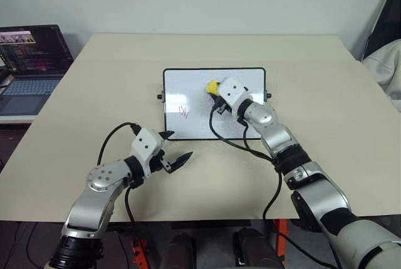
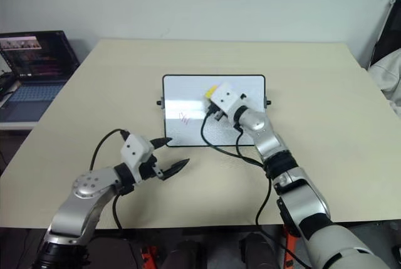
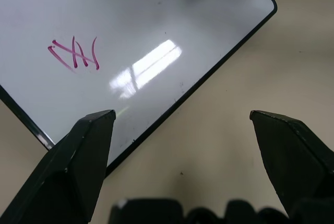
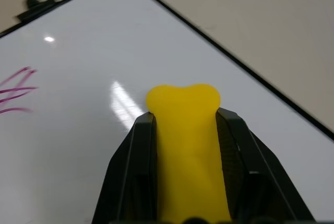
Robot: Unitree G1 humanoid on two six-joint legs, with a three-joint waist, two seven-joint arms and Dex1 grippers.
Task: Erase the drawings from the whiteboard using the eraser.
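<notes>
Head views: your whiteboard (image 1: pixel 188 103) lies flat at the middle of the table (image 1: pixel 326 93), toward its far edge, with a laptop (image 1: pixel 28 62) off the table's left edge. Your right gripper (image 1: pixel 215 96) holds the eraser (image 1: pixel 212 86) over the board's far half; one red-purple drawing (image 1: pixel 184 111) sits left of it. Left wrist view: your left gripper (image 3: pixel 182 145) hangs with fingers spread wide, empty, at the board's near edge. Right wrist view: both black fingers (image 4: pixel 136 156) clamp the yellow eraser, its tip above the white surface.
</notes>
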